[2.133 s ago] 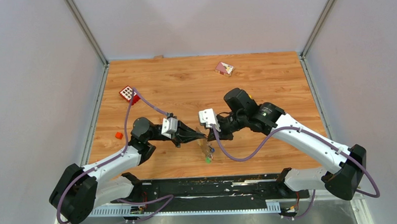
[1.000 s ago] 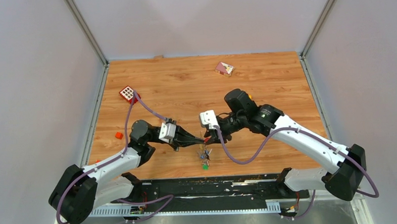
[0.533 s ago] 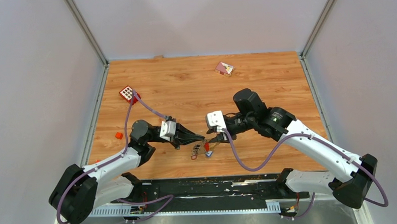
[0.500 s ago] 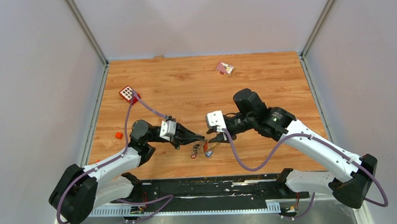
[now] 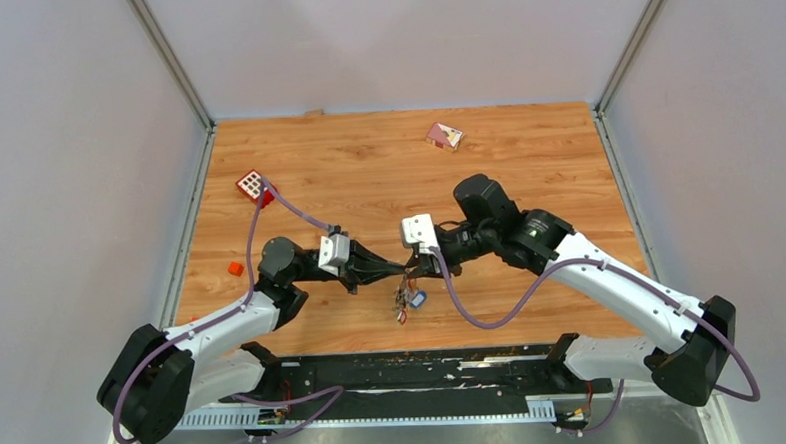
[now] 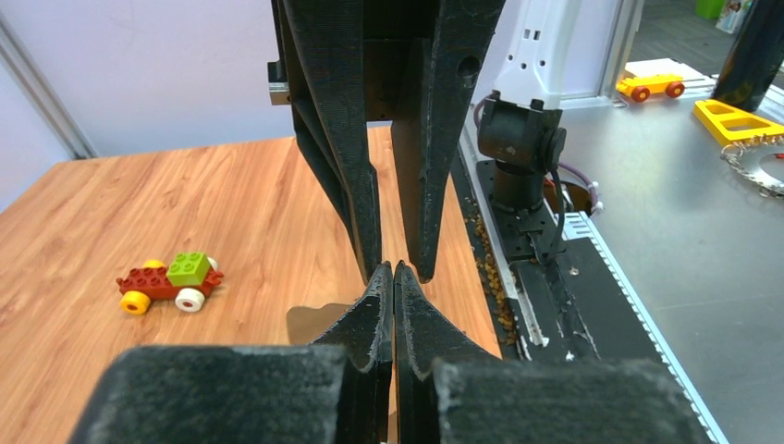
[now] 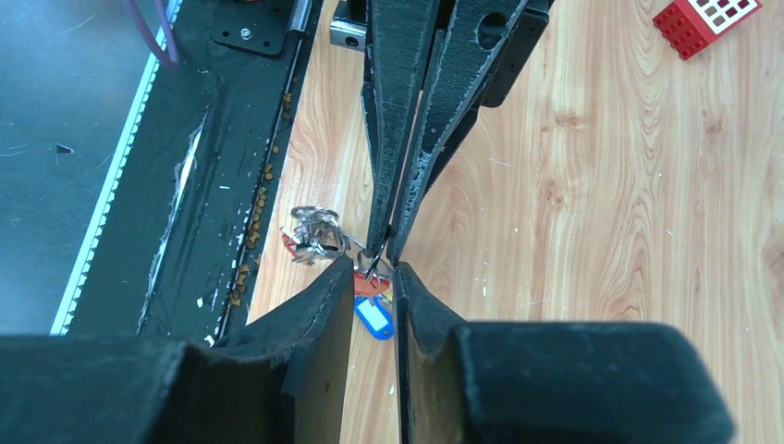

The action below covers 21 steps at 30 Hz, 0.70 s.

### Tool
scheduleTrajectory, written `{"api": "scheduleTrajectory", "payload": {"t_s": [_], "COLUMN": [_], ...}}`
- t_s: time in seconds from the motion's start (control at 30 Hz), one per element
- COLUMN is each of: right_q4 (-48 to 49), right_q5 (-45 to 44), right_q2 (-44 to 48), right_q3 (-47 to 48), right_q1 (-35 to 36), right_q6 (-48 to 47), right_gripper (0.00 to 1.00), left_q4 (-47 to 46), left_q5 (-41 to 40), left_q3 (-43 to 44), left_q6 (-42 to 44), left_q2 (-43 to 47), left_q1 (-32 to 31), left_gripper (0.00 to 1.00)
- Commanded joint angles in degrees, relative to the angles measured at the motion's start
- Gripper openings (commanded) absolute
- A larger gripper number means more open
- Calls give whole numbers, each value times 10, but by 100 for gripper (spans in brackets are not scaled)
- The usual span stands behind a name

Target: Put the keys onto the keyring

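A wood-grain table carries a red block with white squares near its left edge, a small orange cube closer in, and a toy brick car on its wheels

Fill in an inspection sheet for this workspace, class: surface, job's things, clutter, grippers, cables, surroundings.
surface: wooden table, crumbs along the near rail.
job's things: keys bunched under the meeting fingertips; keyring too small to tell.
clutter: red block with white squares, small orange cube, toy brick car.
grippers: left gripper shut; right gripper narrowly open; tips meeting.
cables: purple cable looped along each arm.
surroundings: grey walls, metal frame posts.
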<state>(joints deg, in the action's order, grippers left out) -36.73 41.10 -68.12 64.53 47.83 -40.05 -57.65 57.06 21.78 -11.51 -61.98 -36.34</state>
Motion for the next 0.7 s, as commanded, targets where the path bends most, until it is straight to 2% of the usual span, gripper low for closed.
{"api": "scheduleTrajectory", "payload": {"t_s": [0.0,0.17,0.4,0.53,0.67], "right_q4": [30,40,45,44,44], "right_q5": [-6,-23,-29,-28,-28], "right_q2": [-7,-7,-6,-7,-4], "right_q3": [0,-7,-16,-14,-11], "right_q1": [1,1,0,1,0], "right_q6": [19,24,24,24,24], "right_gripper": [20,13,17,16,5], "left_q4": [-24,-28,-35,-36,-32], "left_q5": [-20,-20,-19,-18,-17], "left_q3": [18,17,14,13,14], "left_q6": [-4,-8,-12,-12,-10], "left_q2": [4,5,7,6,6], "left_q1": [-1,0,4,3,4], "left_gripper": [0,0,0,0,0]}}
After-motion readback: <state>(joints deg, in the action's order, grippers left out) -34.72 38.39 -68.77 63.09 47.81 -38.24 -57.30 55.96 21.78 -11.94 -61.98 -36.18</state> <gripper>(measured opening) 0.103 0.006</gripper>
